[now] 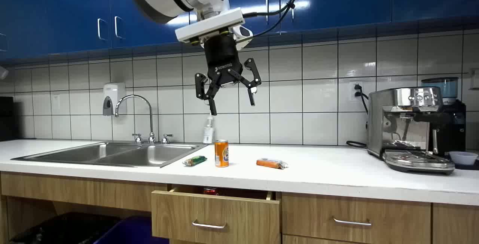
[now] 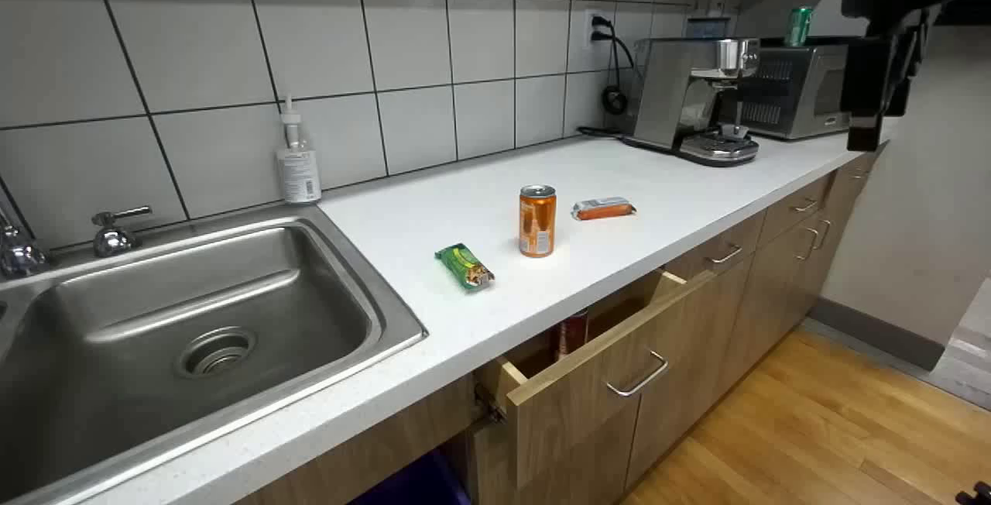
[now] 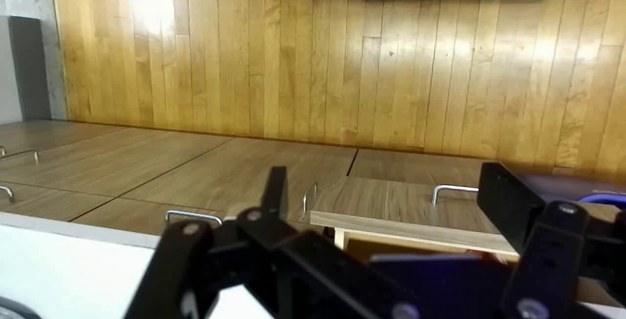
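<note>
My gripper [image 1: 232, 106] is open and hangs high above the counter with nothing between its fingers. In an exterior view, part of the black gripper [image 2: 875, 71] shows at the top right. In the wrist view its fingers [image 3: 384, 182] are spread over the drawer front. An orange can [image 1: 221, 154] stands upright on the counter; it also shows in an exterior view [image 2: 537, 221]. A green-wrapped snack [image 2: 465, 266] and an orange-wrapped snack [image 2: 604, 209] lie on either side of it. A wooden drawer [image 1: 216, 216] is partly open, with a red can [image 2: 571, 333] inside.
A steel sink [image 2: 395, 327] adjoins the counter [image 1: 322, 165]. A soap bottle [image 2: 299, 172] stands by the wall. A coffee machine [image 1: 408, 124] stands at the far end, and a green can [image 2: 798, 26] sits on a metal oven [image 2: 805, 91]. Blue cabinets [image 1: 336, 0] hang above.
</note>
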